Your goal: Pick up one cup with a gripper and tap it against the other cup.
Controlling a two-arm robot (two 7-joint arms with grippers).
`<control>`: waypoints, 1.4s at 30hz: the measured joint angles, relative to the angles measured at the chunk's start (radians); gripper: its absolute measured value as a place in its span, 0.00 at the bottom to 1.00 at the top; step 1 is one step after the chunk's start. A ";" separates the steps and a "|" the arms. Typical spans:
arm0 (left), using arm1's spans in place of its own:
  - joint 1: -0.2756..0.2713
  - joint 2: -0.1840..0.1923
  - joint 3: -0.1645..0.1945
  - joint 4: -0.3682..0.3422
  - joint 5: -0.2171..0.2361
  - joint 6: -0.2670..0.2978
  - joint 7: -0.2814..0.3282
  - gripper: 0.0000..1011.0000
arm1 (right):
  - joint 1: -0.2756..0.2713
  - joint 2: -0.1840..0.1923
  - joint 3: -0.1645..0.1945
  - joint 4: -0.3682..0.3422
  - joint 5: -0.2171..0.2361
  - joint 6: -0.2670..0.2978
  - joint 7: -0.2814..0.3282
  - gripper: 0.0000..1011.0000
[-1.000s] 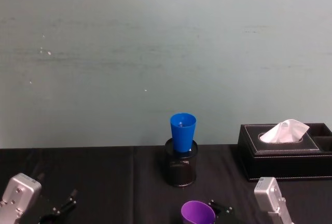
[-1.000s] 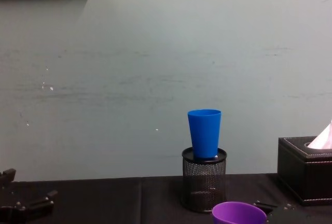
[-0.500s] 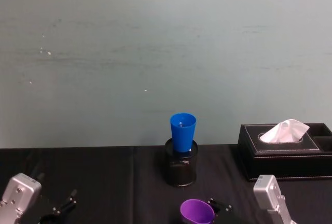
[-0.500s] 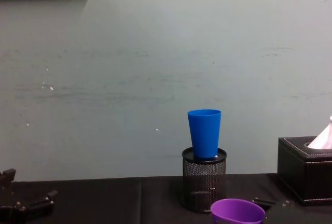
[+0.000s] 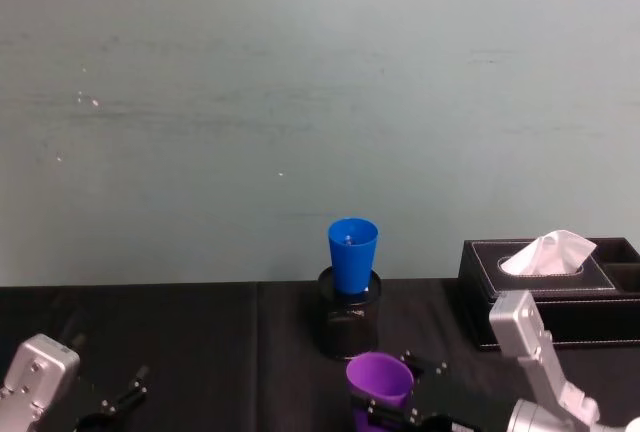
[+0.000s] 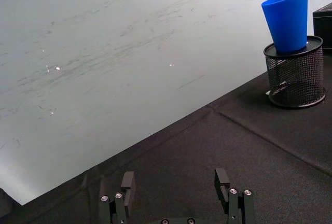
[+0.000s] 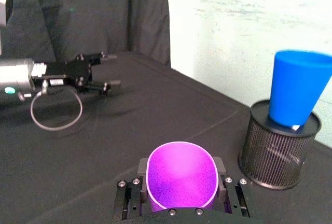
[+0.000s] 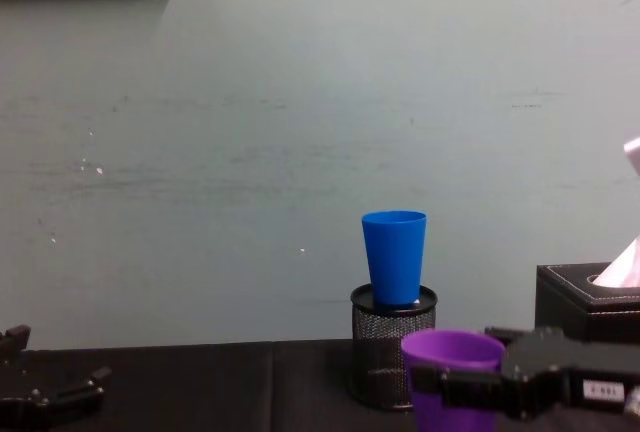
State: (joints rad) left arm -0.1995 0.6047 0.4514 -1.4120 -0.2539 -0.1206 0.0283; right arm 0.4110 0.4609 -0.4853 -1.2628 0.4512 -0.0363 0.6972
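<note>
I am holding the purple cup (image 8: 452,352) in my right gripper (image 7: 181,168), whose two fingers are clamped on opposite sides of its wall a little below the rim. The cup is sitting upright, mouth up, at the near side of the table (image 6: 233,146), just right of centre. I cannot tell whether its base is off the cloth.

The blue cup (image 5: 352,252) is standing farther back, its narrow base resting on the flat, closed top of a black mesh pen holder (image 5: 345,327), so all of its wall is showing above the holder. A black tissue box (image 5: 540,302) is lying to the far right. My left gripper (image 6: 175,180) is resting low at the near left, fingers apart and gripping nothing.

I am judging the purple cup to be light, thin plastic, smooth and tapered. A hard squeeze would probably flex the wall, and a loose one could let it slide. I am therefore favouring this hold under the rim, where the widening wall sits above the fingers. The blue cup looks loosely seated and top-heavy, so I am planning a gentle tap on its exposed side.
</note>
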 joint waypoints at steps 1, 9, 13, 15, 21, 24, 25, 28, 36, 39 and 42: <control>0.000 0.000 0.000 0.000 0.000 0.000 0.000 0.99 | 0.002 0.002 0.001 -0.008 0.004 0.007 -0.001 0.71; 0.000 0.000 0.000 0.000 0.000 0.000 0.000 0.99 | 0.026 0.027 0.006 -0.068 0.037 0.068 -0.010 0.71; 0.000 0.000 0.000 0.000 0.000 0.000 0.000 0.99 | 0.043 0.043 -0.001 -0.092 0.043 0.087 -0.012 0.71; 0.000 0.000 0.000 0.000 0.000 0.000 0.000 0.99 | 0.052 0.049 -0.006 -0.099 0.045 0.094 -0.013 0.71; 0.000 0.000 0.000 0.000 0.000 0.000 0.000 0.99 | 0.067 0.058 -0.020 -0.108 0.053 0.106 -0.012 0.71; 0.000 0.000 0.000 0.000 0.000 0.000 0.000 0.99 | 0.069 0.059 -0.021 -0.108 0.054 0.108 -0.012 0.71; 0.000 0.000 0.000 0.000 0.000 0.000 0.000 0.99 | 0.069 0.059 -0.021 -0.108 0.054 0.108 -0.012 0.71; 0.000 0.000 0.000 0.000 0.000 0.000 0.000 0.99 | 0.068 0.058 -0.021 -0.108 0.053 0.108 -0.012 0.71; 0.000 0.000 0.000 0.000 0.000 0.000 0.000 0.99 | 0.067 0.058 -0.019 -0.108 0.052 0.106 -0.012 0.71; 0.000 0.000 0.000 0.000 0.000 0.000 0.000 0.99 | 0.066 0.057 -0.019 -0.108 0.052 0.106 -0.012 0.71; 0.000 0.000 0.000 0.000 0.000 0.000 0.000 0.99 | 0.066 0.057 -0.018 -0.108 0.052 0.105 -0.012 0.71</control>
State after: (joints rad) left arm -0.1995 0.6047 0.4514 -1.4120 -0.2539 -0.1206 0.0283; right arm 0.4773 0.5181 -0.5037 -1.3705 0.5030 0.0689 0.6854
